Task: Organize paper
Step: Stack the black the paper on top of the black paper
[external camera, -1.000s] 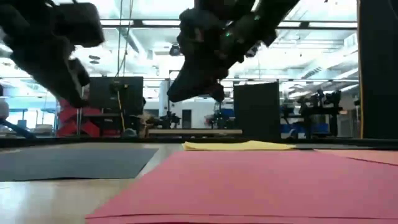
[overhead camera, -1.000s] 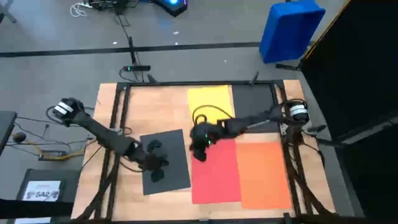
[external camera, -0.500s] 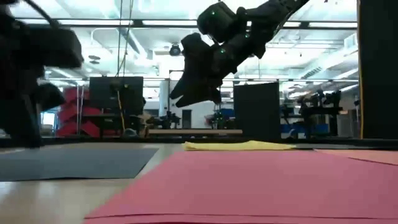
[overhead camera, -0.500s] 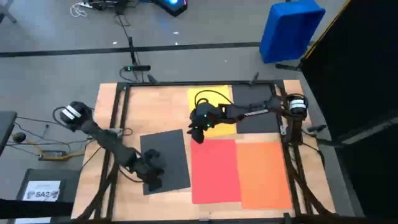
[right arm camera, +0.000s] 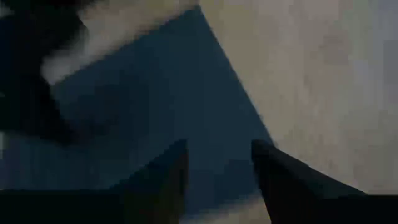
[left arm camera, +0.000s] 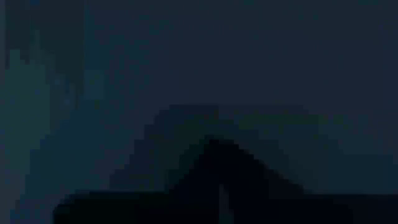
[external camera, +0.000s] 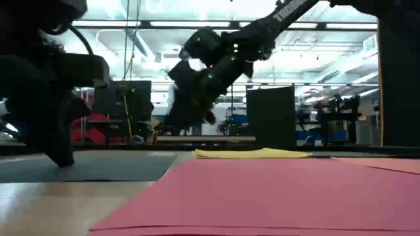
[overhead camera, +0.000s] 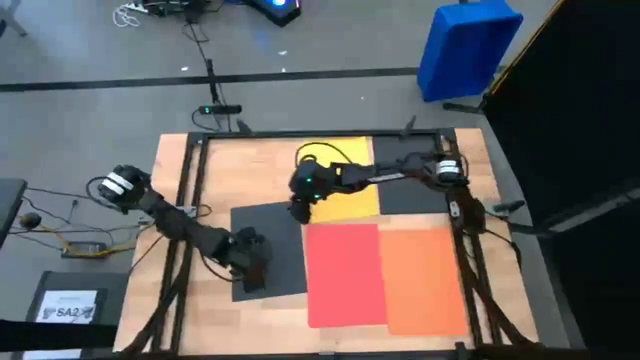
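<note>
Nearest the front edge of the wooden surface [overhead camera: 200,320] lay the red sheet [overhead camera: 344,273] and, touching its right side, the orange sheet [overhead camera: 425,279], both flat. In the low view the red sheet [external camera: 275,193] filled the foreground, with the orange one [external camera: 387,164] a thin strip at the right.

Left of the red sheet, a dark grey sheet [overhead camera: 280,240] lay flat, its right edge just beside the red one. The left tool [overhead camera: 252,272] sat on the near left part of this sheet, its fingers pressed together and holding nothing; in the low view its tip [external camera: 60,154] met the grey sheet [external camera: 98,167]. The left wrist view showed only darkness.

Farther back, the right tool [overhead camera: 298,207] hung above the grey sheet's far right corner, near the yellow sheet's edge. Its fingers [right arm camera: 163,177] stood spread, with the grey sheet's corner [right arm camera: 155,118] and bare wood seen between and beyond them; they pinched nothing. In the low view this tool [external camera: 172,123] was clear of the surface.

At the far side lay the yellow sheet [overhead camera: 350,170] and, touching its right side, a black sheet [overhead camera: 410,175], partly under the right arm.

Beyond the surface a blue bin [overhead camera: 466,48] stood on the floor.
</note>
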